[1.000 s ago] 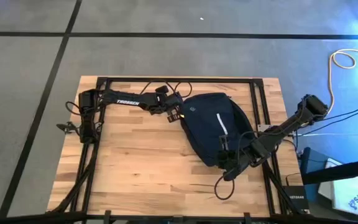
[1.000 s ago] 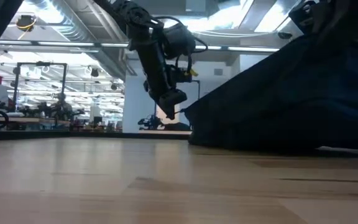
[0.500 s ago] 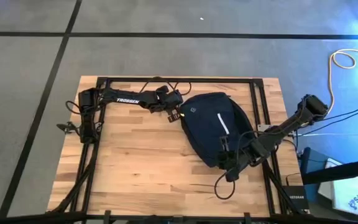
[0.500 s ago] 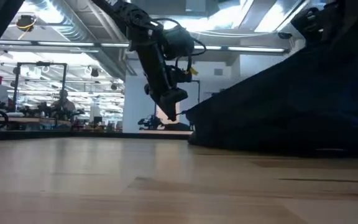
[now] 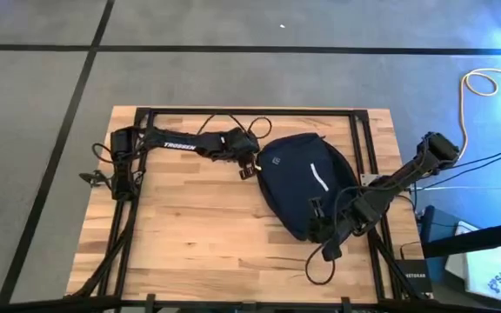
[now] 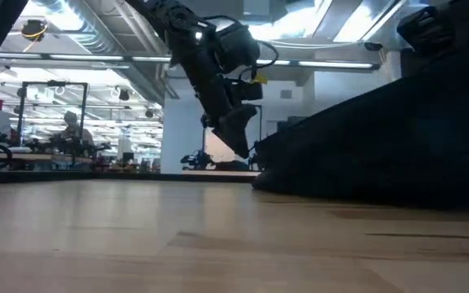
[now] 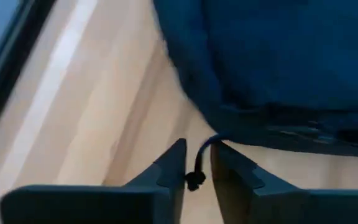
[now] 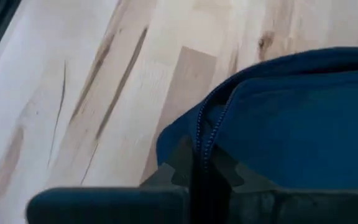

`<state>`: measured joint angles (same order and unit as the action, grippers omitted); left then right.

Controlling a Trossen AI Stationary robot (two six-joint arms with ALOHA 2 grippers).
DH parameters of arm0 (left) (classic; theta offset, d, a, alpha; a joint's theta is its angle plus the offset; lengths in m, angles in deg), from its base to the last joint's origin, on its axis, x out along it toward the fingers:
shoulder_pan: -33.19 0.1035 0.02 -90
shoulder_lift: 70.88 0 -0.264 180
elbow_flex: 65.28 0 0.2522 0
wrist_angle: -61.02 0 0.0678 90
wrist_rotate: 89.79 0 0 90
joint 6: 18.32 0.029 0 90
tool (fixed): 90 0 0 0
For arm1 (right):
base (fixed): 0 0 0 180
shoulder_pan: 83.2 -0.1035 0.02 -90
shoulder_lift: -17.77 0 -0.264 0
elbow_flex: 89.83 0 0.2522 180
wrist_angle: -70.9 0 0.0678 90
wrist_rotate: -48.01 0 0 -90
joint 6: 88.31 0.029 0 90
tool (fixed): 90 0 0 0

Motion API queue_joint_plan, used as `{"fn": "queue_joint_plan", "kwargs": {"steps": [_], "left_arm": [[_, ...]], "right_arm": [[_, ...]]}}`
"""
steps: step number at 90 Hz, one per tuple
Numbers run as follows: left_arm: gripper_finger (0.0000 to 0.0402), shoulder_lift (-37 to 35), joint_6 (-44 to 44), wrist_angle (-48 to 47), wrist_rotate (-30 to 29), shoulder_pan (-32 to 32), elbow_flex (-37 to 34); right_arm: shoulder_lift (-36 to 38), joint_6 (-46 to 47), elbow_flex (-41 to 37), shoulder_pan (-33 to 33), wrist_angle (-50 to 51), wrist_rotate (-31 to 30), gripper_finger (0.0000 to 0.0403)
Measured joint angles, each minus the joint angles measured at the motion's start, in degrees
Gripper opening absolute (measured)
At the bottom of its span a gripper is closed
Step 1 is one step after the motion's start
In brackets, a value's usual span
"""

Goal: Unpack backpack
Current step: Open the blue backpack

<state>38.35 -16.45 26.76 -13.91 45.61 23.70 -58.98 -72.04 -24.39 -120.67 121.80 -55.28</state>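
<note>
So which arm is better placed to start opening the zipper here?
The left, I'd judge. Its hand is open around the zipper pull cord at the backpack's far-left edge. The right hand pinches the bag's zipper seam at its near edge, seemingly bracing it.

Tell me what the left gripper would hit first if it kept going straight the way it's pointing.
Probably the backpack: the left gripper, open around a zipper pull cord, points at its near edge.

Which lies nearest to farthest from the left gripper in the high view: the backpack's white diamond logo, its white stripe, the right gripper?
From the left gripper:
1. White diamond logo, on the backpack face beside it.
2. White stripe, mid-face.
3. Right gripper, at the backpack's near edge, farthest.
</note>
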Motion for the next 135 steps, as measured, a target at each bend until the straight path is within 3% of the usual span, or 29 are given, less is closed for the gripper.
{"fn": "queue_joint_plan", "kwargs": {"steps": [28, 43, 76, 89, 122, 135], "left_arm": [[0.0206, -0.55, 2.05, -0.52, 0.24, -4.59, 0.45], [0.0248, -2.69, 3.05, -1.28, 0.92, -5.8, 1.07], [0.0255, -7.61, 1.83, 1.02, 6.88, -10.12, 1.14], [0.0255, -7.34, 2.49, 1.83, 9.62, -13.22, 1.14], [0.0255, -7.1, 0.84, 6.37, 13.54, -20.01, 1.16], [0.0255, -7.08, -0.35, 7.34, 13.56, -20.59, 1.16]], "right_arm": [[-0.48, 1.52, 0.02, 0.22, -2.19, -2.13, 0.0], [-3.09, -1.89, 0.02, 2.75, -7.96, -1.81, 0.0001], [-7.41, -14.19, 0.04, 8.46, -20.31, -1.33, 0.0001], [-7.41, -17.87, 0.04, 10.74, -25.26, 2.45, 0.0001], [-7.41, -16.05, 0.04, 11.6, -23.1, 3.51, 0.0002], [-7.42, -15.08, 0.02, 11.6, -20.65, 3.81, 0.004]]}}
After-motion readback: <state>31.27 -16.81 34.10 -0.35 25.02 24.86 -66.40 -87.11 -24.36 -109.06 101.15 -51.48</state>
